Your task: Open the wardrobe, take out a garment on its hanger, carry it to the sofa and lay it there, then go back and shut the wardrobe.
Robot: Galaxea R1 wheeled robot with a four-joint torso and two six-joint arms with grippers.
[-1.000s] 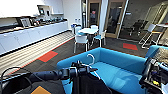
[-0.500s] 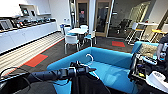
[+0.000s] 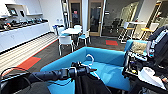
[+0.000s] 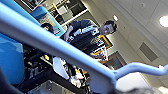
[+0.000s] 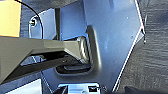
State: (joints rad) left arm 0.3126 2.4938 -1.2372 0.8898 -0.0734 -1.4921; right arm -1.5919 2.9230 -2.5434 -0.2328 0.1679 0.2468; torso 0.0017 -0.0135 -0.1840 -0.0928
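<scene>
Nearest the camera, the left tool sits at the end of the dark arm reaching across in front of the sofa; it appears closed on the hanger, though how far the fingers stand apart cannot be told. The hanger's white hook rises just above the tool, and the garment hangs limp below it, on the near side of the sofa's low back. The right tool's state cannot be told. Risk, as judged: the slack fabric could snag or drag on the sofa's back edge, or slide off the thin hanger if it tilts. Beside the sofa's right end stand a person and a control rig, close enough to limit room there. Left of the sofa the dark floor lies open. Beyond the sofa stand white chairs and a round worktop, well apart from it.
</scene>
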